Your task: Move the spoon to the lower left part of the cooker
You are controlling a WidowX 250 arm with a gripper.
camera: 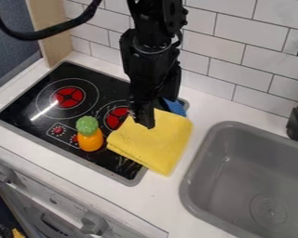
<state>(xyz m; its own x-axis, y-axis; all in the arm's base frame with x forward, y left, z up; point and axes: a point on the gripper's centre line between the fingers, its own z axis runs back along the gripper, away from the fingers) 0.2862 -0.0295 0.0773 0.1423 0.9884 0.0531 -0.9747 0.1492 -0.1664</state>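
item: my fingers [143, 122], hanging low over the inner edge of the yellow cloth [156, 148]. how far open, i cannot tell; whether anything is held, i cannot tell either.

item: a blue piece [175, 107], just beside me, against the back edge of the cloth and partly behind my arm. it may be the spoon, or part of it; i cannot confirm that. risk: if i close on a guess, i may pinch it off-centre and have it swivel or slip.

item: the cloth, folded, lying partly on the cooker [19, 108] and partly on the worktop [161, 201]. risk: coming down too deep, i would catch a fold and drag the lot along; anything resting against it would shift too.

item: an orange toy with a green top [88, 134], near the cooker's front edge, close to the cloth. risk: a low sweep leftward could tip or push it, since it stands near my likely path. remedy: lift well clear first.

item: a pale streak [44, 110] beside the left red ring [69, 97], probably glare. risk: taken for a handle, it would draw me to nothing.

item: destination, the cooker's lower left. risk: released too near the rim, the spoon could end up overhanging or slide onto the worktop.
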